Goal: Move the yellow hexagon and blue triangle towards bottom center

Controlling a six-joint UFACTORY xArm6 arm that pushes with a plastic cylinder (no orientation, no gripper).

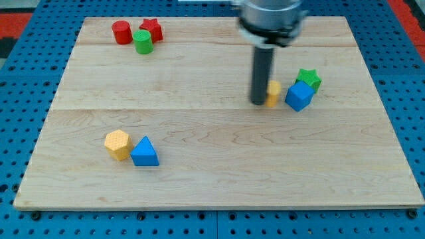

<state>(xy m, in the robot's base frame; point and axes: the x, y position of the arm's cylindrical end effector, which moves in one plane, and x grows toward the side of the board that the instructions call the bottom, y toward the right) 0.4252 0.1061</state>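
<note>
The yellow hexagon (117,144) lies at the lower left of the wooden board (219,166). The blue triangle (145,152) touches it on the view's right. My tip (257,102) is far from both, at the right of centre, standing just left of a small yellow block (273,93) whose shape I cannot make out, and touching or nearly touching it.
A blue cube (299,95) sits right of the small yellow block, with a green star (309,79) behind it. At the top left are a red cylinder (121,32), a green cylinder (143,41) and a red star (153,28).
</note>
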